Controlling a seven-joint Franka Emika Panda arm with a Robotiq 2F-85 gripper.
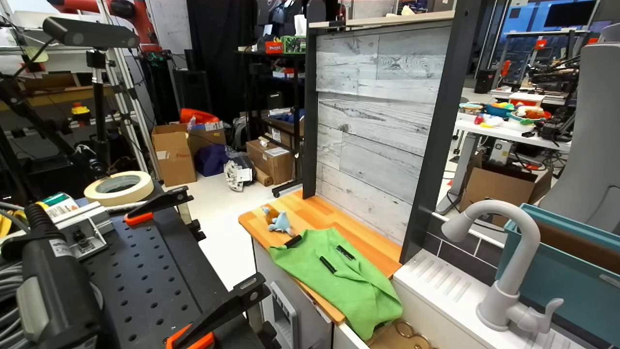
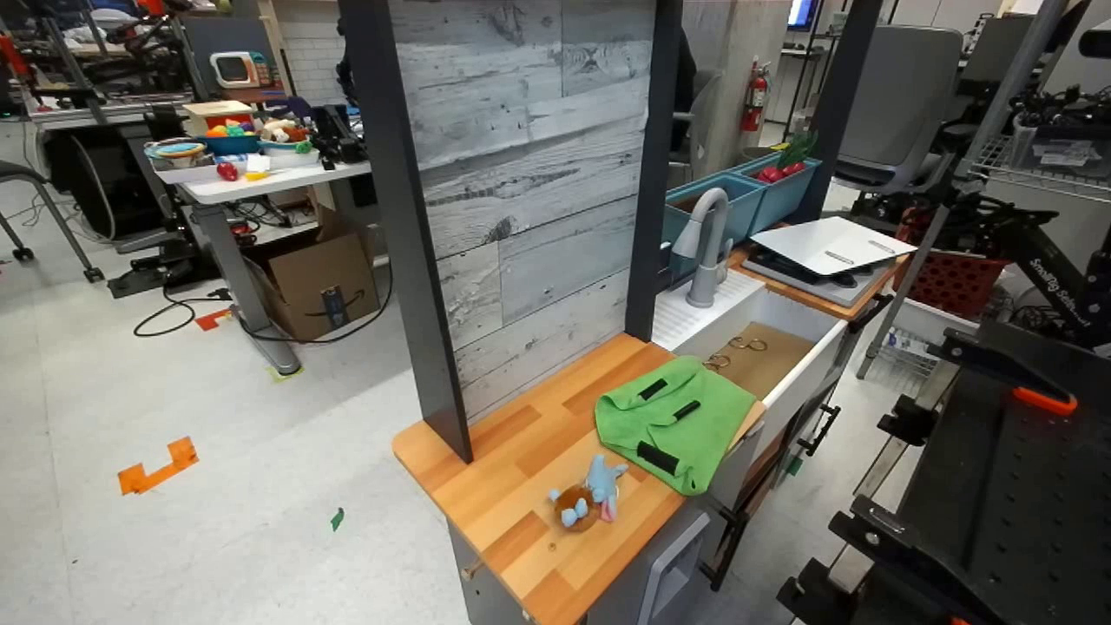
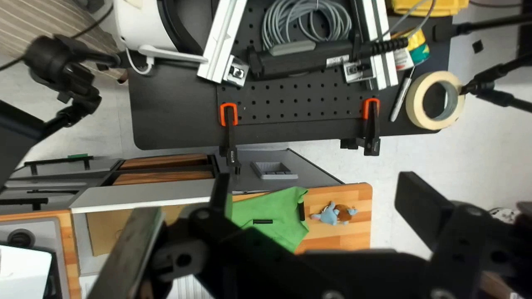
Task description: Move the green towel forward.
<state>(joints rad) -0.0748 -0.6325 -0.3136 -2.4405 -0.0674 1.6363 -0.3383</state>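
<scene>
Nearest to me in the wrist view, the gripper (image 3: 314,194) has its two fingers (image 3: 417,207) spread wide. Two orange-tipped clamps (image 3: 371,128) jut off the black table (image 3: 174,124) toward the wooden counter (image 2: 495,473). I see the green towel (image 3: 268,203) on that counter with three black strips (image 2: 657,457), one end over the edge of the sink (image 2: 803,375). Beside it lies blue-and-brown plush (image 2: 602,482); one toy or two, I can't tell. One grey panel (image 1: 382,106) rises along the counter's edge. Beyond, a cardboard box (image 2: 299,286) shows a curved arrow (image 2: 359,304); lettering (image 2: 1055,291) on a black arm (image 2: 1024,239) I can't read.
</scene>
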